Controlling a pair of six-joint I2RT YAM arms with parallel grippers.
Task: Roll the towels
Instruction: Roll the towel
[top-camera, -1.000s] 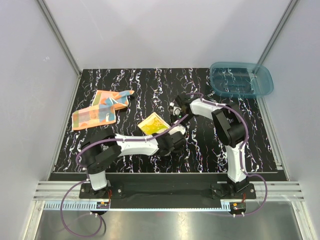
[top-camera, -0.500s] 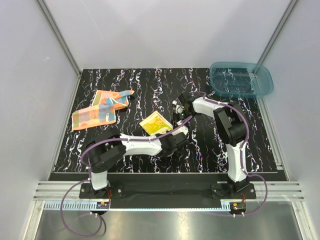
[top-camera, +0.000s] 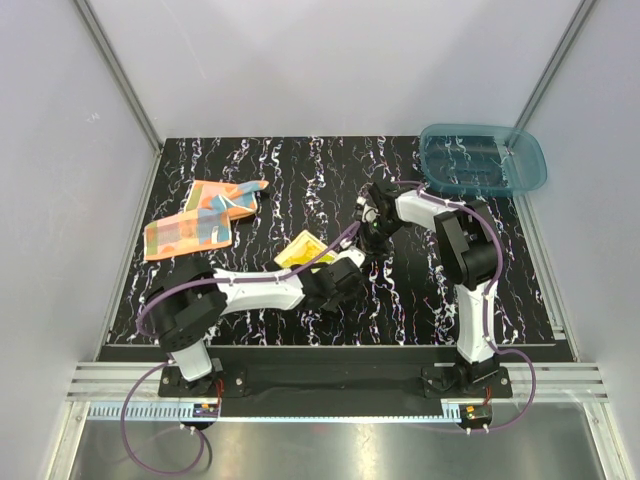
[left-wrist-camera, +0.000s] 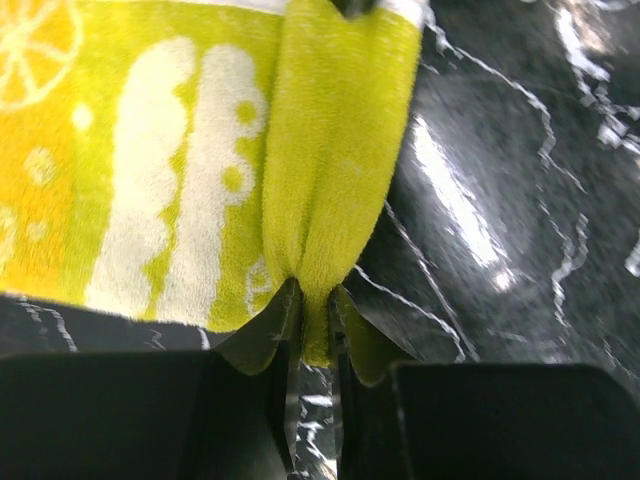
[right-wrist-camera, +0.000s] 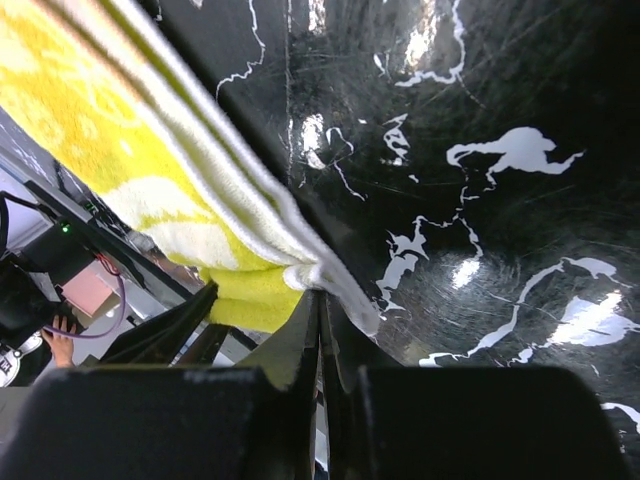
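Note:
The yellow towel (top-camera: 303, 250) lies mid-table, lifted at its right end. My left gripper (top-camera: 345, 268) is shut on a bunched fold of it; in the left wrist view the jaws (left-wrist-camera: 313, 305) pinch the lime-yellow fold (left-wrist-camera: 335, 150), with pale markings to the left. My right gripper (top-camera: 372, 232) is just behind it, shut on the towel's white hem (right-wrist-camera: 330, 275) in the right wrist view, where the yellow cloth (right-wrist-camera: 120, 150) stretches up to the left. The orange towel (top-camera: 200, 220), with light-blue and white patches, lies flat and loose at the far left, away from both grippers.
A translucent teal plastic bin (top-camera: 483, 160) stands at the back right corner of the black marbled table (top-camera: 300, 170). Grey walls and metal rails border the table on three sides. Both arms cross the middle of the table.
My right gripper has moved right and a little back, drawing the towel's end with it. My left arm has shifted, and the yellow towel now looks narrower and more stretched.

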